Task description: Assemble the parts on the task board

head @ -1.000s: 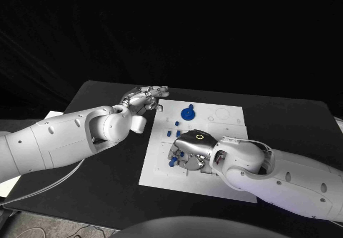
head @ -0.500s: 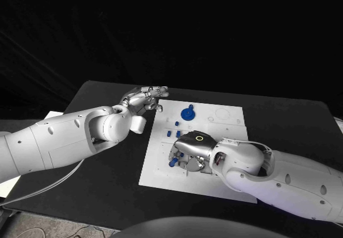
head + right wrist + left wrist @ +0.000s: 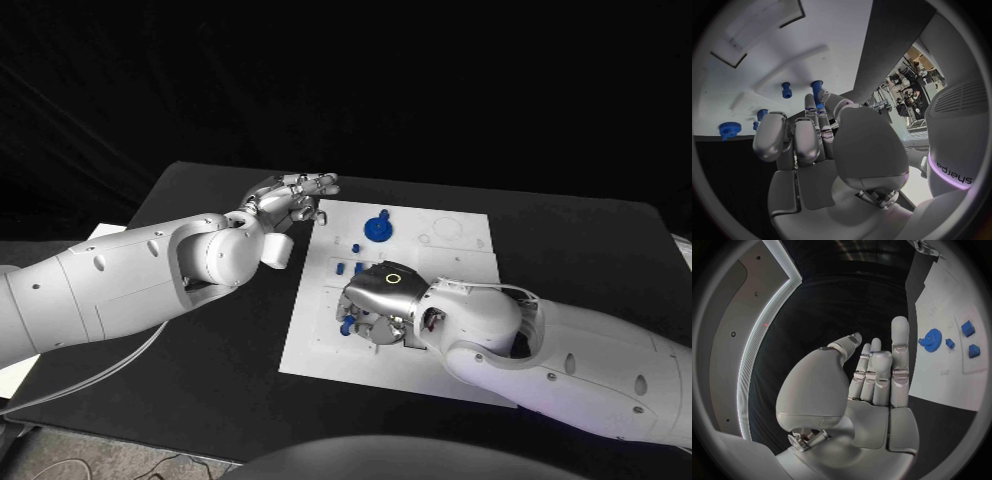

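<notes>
Parts (image 3: 343,269) are looking small, stiff and light, likely slippery plastic, best pinched by their sides. Blue pegs and a toothed gear (image 3: 378,229) are sitting on the white task board (image 3: 459,250), frame centre. Right hand (image 3: 382,305) is hovering over lower-centre pieces; its grasp I cannot tell. Left hand (image 3: 293,197), upper left, is holding nothing, fingers loosely apart.

— Where's the left robot hand (image 3: 293,199)?

— Raised at the end of its white left arm (image 3: 144,275), which comes in from the side. Its fingers (image 3: 899,347) stand close together, all but one straight, the thumb a little apart — nothing held.

— And the right robot hand (image 3: 387,305)?

— Palm down, low, at the end of the bent right arm (image 3: 562,355). Its fingers (image 3: 795,137) are curled in; whether they hold anything I cannot tell.
</notes>
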`<act>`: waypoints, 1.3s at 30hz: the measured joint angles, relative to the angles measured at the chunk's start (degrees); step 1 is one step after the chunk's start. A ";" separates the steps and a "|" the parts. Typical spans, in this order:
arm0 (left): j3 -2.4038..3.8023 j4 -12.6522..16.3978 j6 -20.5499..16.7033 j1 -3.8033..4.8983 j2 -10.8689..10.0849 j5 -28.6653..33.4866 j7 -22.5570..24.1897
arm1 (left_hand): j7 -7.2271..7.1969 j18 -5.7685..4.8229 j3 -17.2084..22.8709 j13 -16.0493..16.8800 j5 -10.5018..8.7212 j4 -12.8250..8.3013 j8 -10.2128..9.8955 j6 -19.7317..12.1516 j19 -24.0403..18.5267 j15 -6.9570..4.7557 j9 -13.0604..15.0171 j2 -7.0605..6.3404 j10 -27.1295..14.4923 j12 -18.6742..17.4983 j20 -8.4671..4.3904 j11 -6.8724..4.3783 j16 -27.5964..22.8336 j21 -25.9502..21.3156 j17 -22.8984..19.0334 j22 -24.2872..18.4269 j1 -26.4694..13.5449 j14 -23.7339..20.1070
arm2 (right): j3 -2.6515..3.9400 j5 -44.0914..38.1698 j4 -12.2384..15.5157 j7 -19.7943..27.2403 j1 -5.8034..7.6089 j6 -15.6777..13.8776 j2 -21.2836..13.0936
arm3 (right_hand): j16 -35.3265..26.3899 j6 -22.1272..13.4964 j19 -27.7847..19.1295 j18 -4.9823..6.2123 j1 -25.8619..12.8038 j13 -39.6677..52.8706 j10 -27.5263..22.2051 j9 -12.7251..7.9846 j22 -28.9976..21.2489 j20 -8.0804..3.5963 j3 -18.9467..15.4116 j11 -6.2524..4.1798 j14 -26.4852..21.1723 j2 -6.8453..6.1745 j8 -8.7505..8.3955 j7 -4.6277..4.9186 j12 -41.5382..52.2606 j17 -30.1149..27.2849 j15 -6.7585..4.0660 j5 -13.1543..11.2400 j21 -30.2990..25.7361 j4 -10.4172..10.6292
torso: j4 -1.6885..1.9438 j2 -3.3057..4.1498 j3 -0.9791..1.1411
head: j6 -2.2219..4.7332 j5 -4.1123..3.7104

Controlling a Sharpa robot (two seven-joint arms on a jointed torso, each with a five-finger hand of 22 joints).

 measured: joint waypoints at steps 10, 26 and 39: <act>0.00 0.08 0.03 0.00 -0.05 0.00 -0.10 | 0.00 0.00 0.00 -0.01 0.00 0.00 0.00 0.00 0.00 0.00 0.00 0.00 0.00 0.00 0.00 0.00 0.00 0.00 0.00 0.00 0.00 0.00 | -0.60 -0.40 -0.88 -0.43 -0.15 -0.48 0.58 | -5.65 -6.66 -4.74 1.38 -3.23 -0.39 -12.59 -1.41 -11.04 2.04 -4.86 2.05 -0.63 -3.22 -0.98 1.63 -0.69 -8.69 2.06 0.44 -9.19 1.52 | 0.03 -0.02 -0.01 | -0.03 0.09; 0.00 0.04 0.05 0.00 -0.34 -0.01 -0.92 | 0.00 0.00 0.00 0.03 0.00 0.00 0.22 0.00 0.00 0.20 0.00 0.00 -0.20 0.39 0.00 0.20 0.00 0.00 -0.29 0.00 0.00 -0.20 | 0.02 0.34 4.57 -0.58 -0.13 -6.84 -6.11 | -7.20 -7.39 -4.49 1.38 -3.21 -0.23 -13.16 -1.41 -12.29 1.82 -12.41 2.03 -0.63 -3.23 -0.99 1.40 0.95 -10.97 2.05 0.65 -10.30 3.40 | -0.21 -0.06 0.08 | 0.59 -0.77; -0.01 0.53 0.04 0.00 -1.14 -0.01 -1.09 | 0.00 0.00 -0.13 0.02 0.00 -0.14 0.22 0.00 -0.12 0.20 0.00 0.00 -0.36 0.39 0.12 0.09 0.00 0.00 -0.36 0.00 0.00 -0.20 | 0.76 17.42 12.11 -6.19 3.51 -12.68 -25.65 | 3.76 -4.77 2.28 0.42 -3.89 11.74 10.01 -0.47 2.36 -1.43 -17.10 -2.64 0.19 -2.41 1.27 -1.04 19.26 6.02 -1.67 1.10 1.37 7.13 | -1.35 -0.62 -0.25 | 1.63 -3.59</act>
